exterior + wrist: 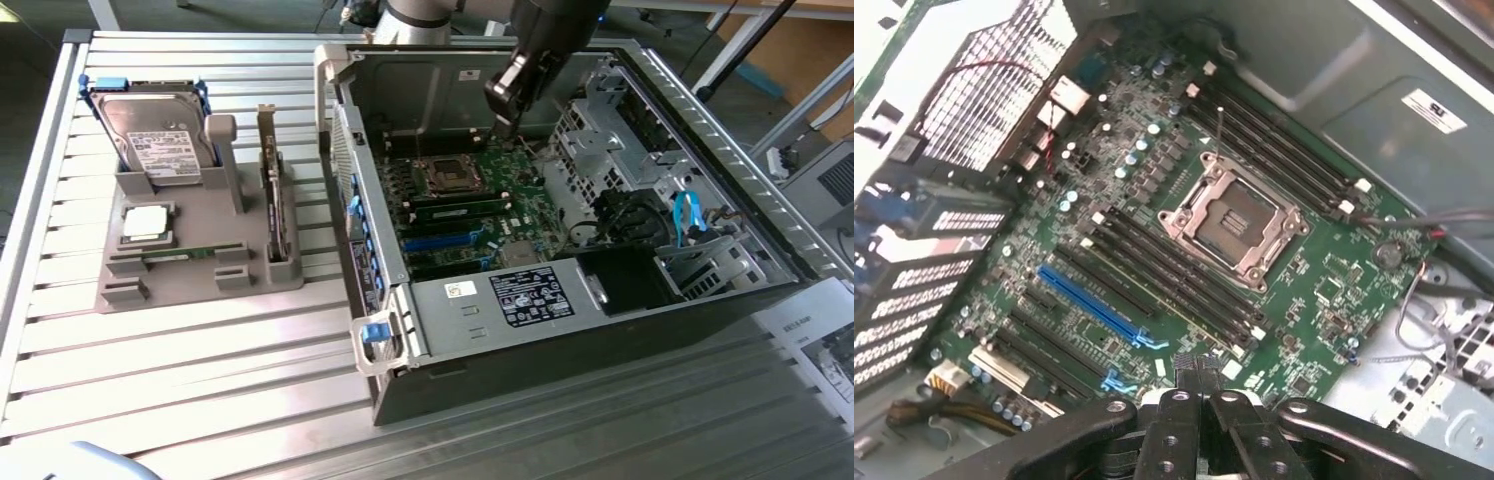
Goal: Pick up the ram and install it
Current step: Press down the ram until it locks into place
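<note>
Gripper (511, 112) hangs over the open computer case (747, 250), fingers clenched together with nothing visible between them in the wrist view (1199, 400). Below it lies the motherboard (1154, 250), with the empty CPU socket (1234, 222) just ahead of the fingertips and the long black memory slots (1174, 272) running on either side of that socket, so the gripper's spot above the board looks like a judgement of where a stick would seat. Well away from the gripper, outside the case on the table (200, 380), a grey holder (174, 260) keeps parts upright and apart for easy grasping: a hard drive (154, 135) stands in its cradle, a square silver chip (144, 222) lies flat, and a thin green strip in a low slot appears to be the ram (171, 255), though it is hard to make out. Whether any memory slot already carries a stick cannot be told, and the arm's upper part is cut off
</note>
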`<control>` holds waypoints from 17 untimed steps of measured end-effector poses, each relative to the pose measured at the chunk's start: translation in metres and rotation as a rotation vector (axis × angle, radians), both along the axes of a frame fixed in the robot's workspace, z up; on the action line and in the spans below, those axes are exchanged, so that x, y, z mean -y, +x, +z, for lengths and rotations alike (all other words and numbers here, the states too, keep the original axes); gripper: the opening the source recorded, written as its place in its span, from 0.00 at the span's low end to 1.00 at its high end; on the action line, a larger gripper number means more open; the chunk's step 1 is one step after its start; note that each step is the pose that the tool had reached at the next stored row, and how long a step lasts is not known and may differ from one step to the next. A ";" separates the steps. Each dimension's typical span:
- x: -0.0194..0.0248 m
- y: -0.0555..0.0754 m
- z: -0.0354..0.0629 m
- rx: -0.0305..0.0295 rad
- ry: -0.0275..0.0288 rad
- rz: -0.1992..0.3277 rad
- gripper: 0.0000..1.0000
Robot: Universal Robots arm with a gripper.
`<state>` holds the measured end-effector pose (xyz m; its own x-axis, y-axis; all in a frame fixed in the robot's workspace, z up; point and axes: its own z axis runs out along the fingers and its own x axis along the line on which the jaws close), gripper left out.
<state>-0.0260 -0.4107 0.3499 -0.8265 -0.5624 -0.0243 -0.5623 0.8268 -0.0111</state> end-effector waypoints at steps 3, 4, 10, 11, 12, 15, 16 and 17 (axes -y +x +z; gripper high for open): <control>0.0000 0.000 -0.0001 0.0000 0.0000 -0.042 0.10; 0.0000 0.000 -0.0002 0.0000 0.0000 -0.056 0.10; 0.0000 0.000 -0.0005 0.0000 0.0000 -0.143 0.10; 0.0000 0.000 -0.0005 0.0000 0.0001 -0.156 0.10; 0.0000 0.000 -0.0005 0.0000 0.0000 -0.171 0.10; 0.0000 0.000 -0.0007 0.0000 0.0000 -0.213 0.10; 0.0000 0.000 -0.0007 0.0000 0.0000 -0.226 0.10; 0.0000 0.000 -0.0008 0.0000 0.0000 -0.240 0.10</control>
<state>-0.0260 -0.4107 0.3491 -0.9364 -0.3501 -0.0243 -0.3499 0.9367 -0.0111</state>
